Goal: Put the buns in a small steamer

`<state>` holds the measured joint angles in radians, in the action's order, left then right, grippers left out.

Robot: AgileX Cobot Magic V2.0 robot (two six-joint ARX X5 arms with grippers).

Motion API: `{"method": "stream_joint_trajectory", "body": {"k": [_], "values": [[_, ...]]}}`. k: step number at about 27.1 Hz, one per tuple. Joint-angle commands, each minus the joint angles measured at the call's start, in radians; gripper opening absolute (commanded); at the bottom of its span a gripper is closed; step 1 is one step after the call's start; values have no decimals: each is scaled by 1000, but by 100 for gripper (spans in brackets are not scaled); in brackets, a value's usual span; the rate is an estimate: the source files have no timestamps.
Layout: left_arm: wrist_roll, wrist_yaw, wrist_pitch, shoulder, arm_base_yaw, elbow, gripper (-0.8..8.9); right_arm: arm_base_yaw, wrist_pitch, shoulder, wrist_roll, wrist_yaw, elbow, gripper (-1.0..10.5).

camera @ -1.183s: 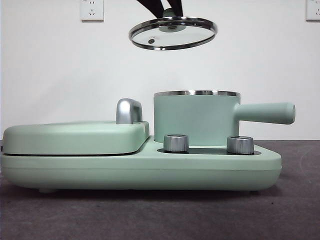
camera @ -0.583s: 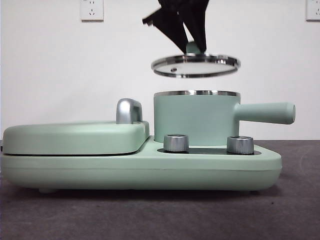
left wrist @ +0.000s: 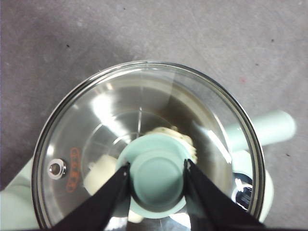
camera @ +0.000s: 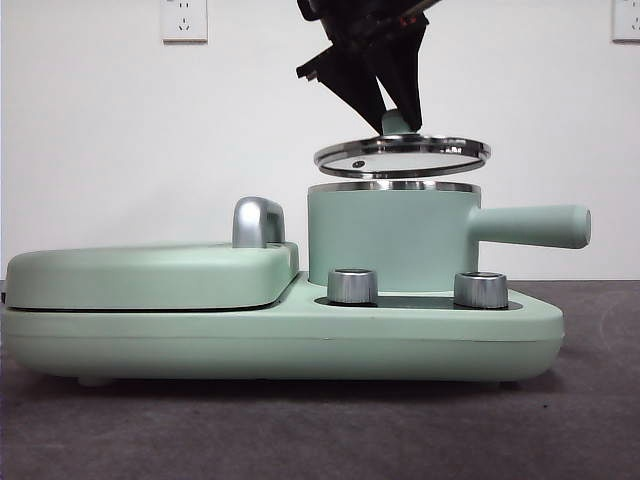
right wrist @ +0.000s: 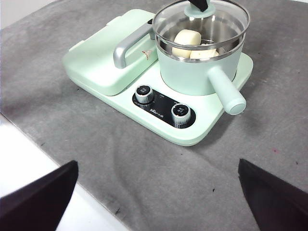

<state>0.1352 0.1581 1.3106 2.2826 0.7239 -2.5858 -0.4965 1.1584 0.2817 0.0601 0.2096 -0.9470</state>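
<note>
The small steamer is a mint-green pot with a steel rim standing on its base. My left gripper is shut on the green knob of the glass lid and holds it nearly level, a little above the pot's rim. Through the glass I see both buns inside the pot, one beside the knob and one behind it. The right wrist view shows the smooth bun and the other bun in the steamer. My right gripper is open and empty, well away from the appliance.
A flat mint-green grill plate with a chrome handle lies shut beside the pot. Two steel dials sit at the front. The pot's long side handle sticks out. The grey cloth ends at a white edge.
The left gripper has carried the lid to the right and down, from high and tilted to nearly level just above the pot's rim.
</note>
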Motion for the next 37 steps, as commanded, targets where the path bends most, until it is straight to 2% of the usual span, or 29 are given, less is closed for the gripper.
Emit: {"method": "stream_joint_trajectory", "body": {"k": [1, 24, 27, 30, 32, 37], "values": [[10, 6, -15, 41, 2, -32, 19, -5, -13, 1, 12, 0, -8, 549], [10, 5, 4, 75, 3, -32, 19, -5, -13, 1, 34, -1, -8, 549], [9, 5, 5, 84, 8, -32, 46, -5, -14, 1, 34, -1, -8, 549], [10, -2, -6, 84, 10, -32, 223, -5, -13, 1, 34, -1, -8, 549], [9, -5, -12, 84, 10, -32, 273, -5, -14, 1, 34, -1, -8, 549], [-35, -4, -16, 64, 10, -40, 519, -5, -13, 1, 34, -4, -8, 549]]}}
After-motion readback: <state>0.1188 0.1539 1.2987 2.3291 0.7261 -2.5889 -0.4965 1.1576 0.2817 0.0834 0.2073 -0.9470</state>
